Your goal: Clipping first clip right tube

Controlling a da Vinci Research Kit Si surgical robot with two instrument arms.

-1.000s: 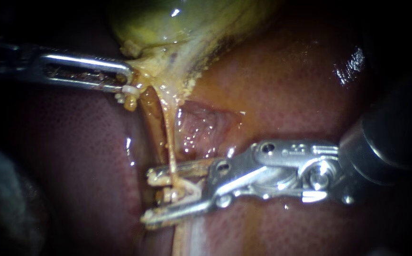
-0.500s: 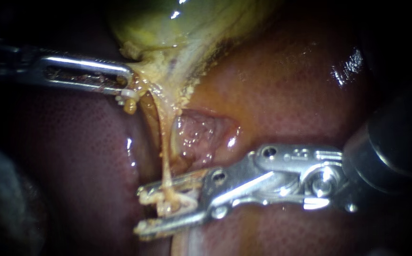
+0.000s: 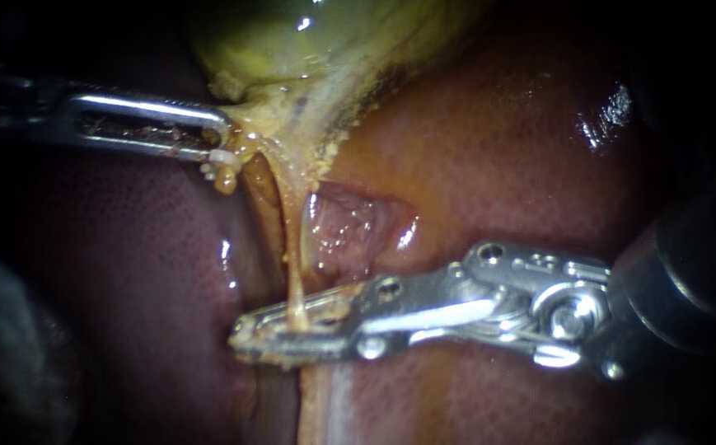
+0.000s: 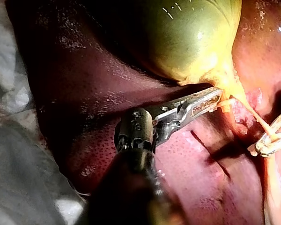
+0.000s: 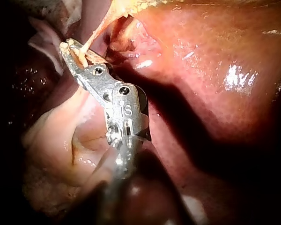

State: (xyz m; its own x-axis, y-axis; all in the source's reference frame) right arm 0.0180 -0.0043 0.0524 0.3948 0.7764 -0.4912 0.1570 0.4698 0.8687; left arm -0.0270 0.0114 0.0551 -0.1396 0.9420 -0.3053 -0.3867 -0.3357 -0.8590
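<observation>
Below the gallbladder (image 3: 275, 41), over the liver (image 3: 498, 140), my right instrument (image 3: 242, 339) is clamped, jaws together, across the thin tube (image 3: 294, 264), which looks soft, slippery and easily torn, best taken squarely mid-length, while my left instrument (image 3: 224, 140) pinches the gallbladder's neck.

**Hidden, cut off, blurred**

The left instrument (image 3: 222, 136) sinks its end into yellow tissue at the neck of the gallbladder (image 3: 292, 37), so the hold itself is covered. Its shaft fades into the dark at the endoscope view's left edge, and the gallbladder is cut by the top edge. The right instrument (image 3: 242, 336) is pressed together over the tube (image 3: 294, 272) and covers that stretch; whether a clip sits there cannot be told. Its shaft is a blurred dark mass leaving at the right. A grey blur (image 3: 11, 363) at lower left cannot be identified.
</observation>
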